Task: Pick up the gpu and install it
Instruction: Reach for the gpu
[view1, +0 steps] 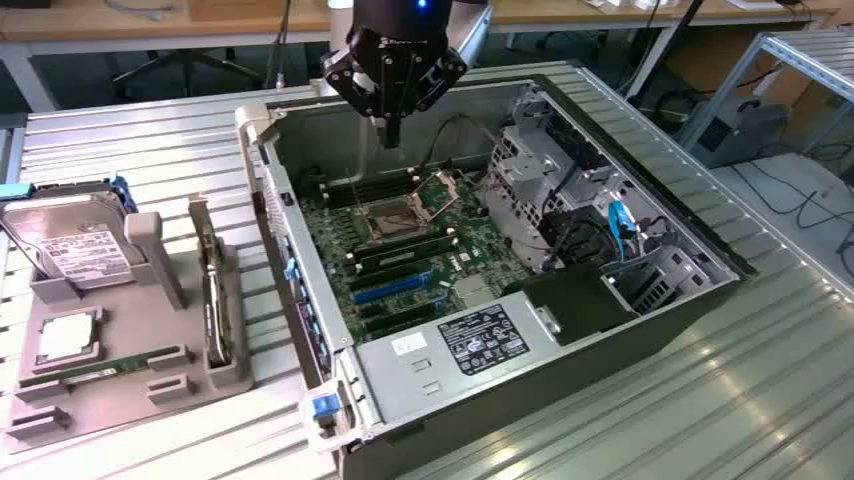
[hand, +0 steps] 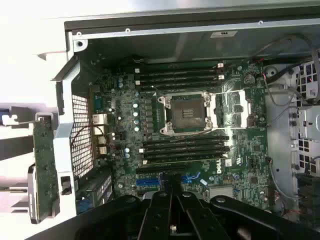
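step: pickup not yet starting | end effector (view1: 388, 135) hovering closed, gripping nothing, over open computer case (view1: 287, 200) | gpu (view1: 211, 300) standing on edge in grey rack (view1: 160, 385) at exterior view's left, well apart | next probably calling for crossing over, opening

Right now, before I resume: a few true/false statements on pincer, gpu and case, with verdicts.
1. The black pincer is shut and empty. True.
2. The pincer hovers over the open grey metal computer case. True.
3. The thin green-brown gpu card is already installed in the case. False: it stands on edge in the grey plastic holder beside the case.
4. A cooler covers the square metal processor socket. False: the socket is uncovered.
5. The silver hard drive with the white label lies inside the case. False: it stands in the holder.
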